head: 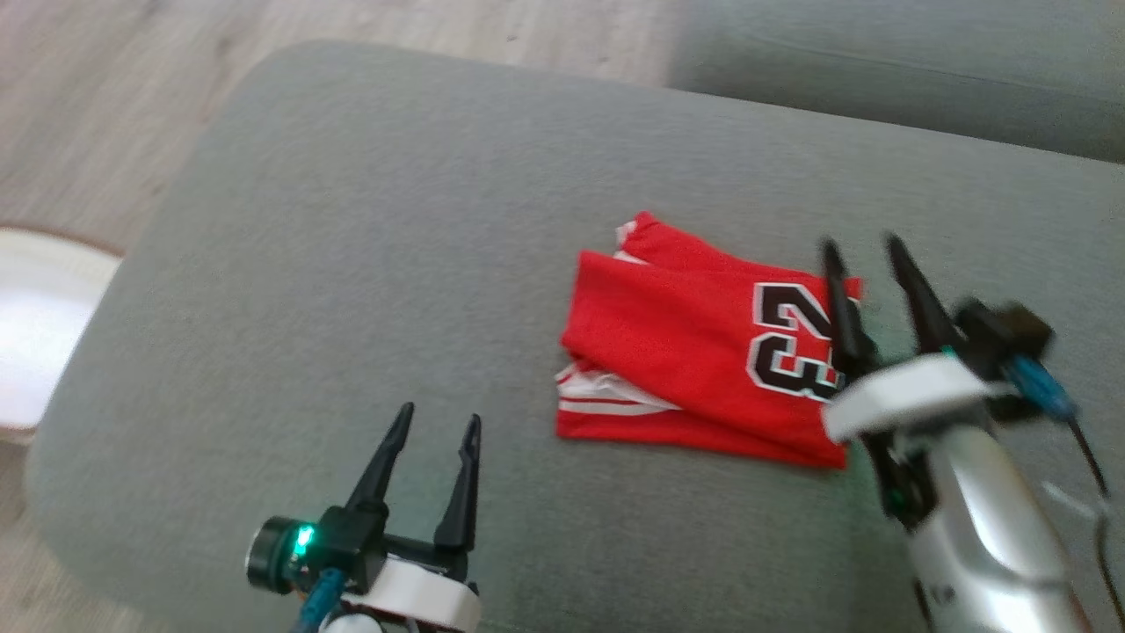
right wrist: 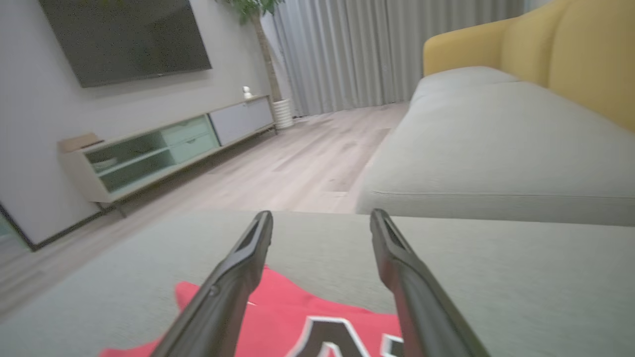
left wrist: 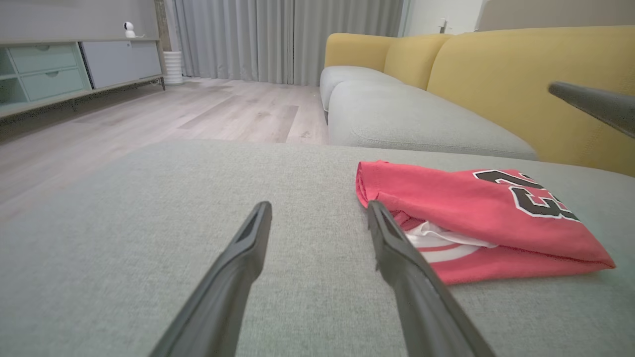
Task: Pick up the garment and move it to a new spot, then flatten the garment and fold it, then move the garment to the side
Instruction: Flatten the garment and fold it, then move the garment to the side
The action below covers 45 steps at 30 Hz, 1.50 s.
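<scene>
Folded, the red jersey (head: 694,352) lies right of centre on the grey cushion (head: 352,264); the right gripper (head: 861,246), spread wide, seems to hover empty over its right edge, the left gripper (head: 439,420) wide at near left, out of the way

Support: grey fabric cushion (head: 352,264)
Lying on it: folded red jersey (head: 685,352), flat
Jersey's place: right edge beneath right gripper (head: 860,243); ahead-right of left gripper (head: 440,415)
</scene>
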{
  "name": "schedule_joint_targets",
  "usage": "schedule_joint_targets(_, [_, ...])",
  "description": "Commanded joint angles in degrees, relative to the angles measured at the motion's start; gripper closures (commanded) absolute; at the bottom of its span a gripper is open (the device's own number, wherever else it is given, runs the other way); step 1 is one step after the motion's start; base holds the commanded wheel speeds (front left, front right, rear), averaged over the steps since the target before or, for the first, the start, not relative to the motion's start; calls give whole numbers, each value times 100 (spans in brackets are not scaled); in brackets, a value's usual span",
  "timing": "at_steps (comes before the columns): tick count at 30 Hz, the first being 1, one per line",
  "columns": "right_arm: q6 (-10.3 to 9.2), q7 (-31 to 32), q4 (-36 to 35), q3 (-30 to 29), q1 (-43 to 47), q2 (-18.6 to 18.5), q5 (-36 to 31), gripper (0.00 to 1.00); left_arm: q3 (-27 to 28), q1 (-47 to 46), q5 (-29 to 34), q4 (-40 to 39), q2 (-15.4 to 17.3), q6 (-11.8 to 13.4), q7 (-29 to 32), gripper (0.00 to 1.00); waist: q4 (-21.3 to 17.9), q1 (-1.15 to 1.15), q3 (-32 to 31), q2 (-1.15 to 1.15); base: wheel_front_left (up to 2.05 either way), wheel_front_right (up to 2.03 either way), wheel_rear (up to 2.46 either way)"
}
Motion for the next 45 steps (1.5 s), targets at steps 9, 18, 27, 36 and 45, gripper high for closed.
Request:
schedule_joint_targets(9, [-4, -61, -323, -1203, 806, 103, -985, 0, 686, -197, 381, 48, -8, 202, -30, 0, -896, 0, -328, 0, 0, 0, 0])
schedule_joint_targets(18, [-4, -62, -240, -1127, 1327, 113, -959, 0, 1049, 251, 557, 113, -8, 241, -30, 0, -1243, 0, -561, 0, 0, 0, 0])
schedule_joint_targets(27, [-4, -62, -147, -938, 1576, 114, -788, 0, 1054, 473, 550, 65, -9, 203, -30, 0, -1291, 0, -628, 0, 0, 0, 0])
schedule_joint_targets(36, [-4, -62, 255, -255, 1041, 114, -425, 0, 671, 300, 473, 61, -9, 121, -30, 0, -898, 0, -317, 0, 0, 0, 0])
schedule_joint_targets(45, [-4, 100, 1093, -3, -61, 115, -251, 0, 193, 79, 233, -8, -9, 129, -30, 0, -292, 0, 182, 0, 0, 0, 0])
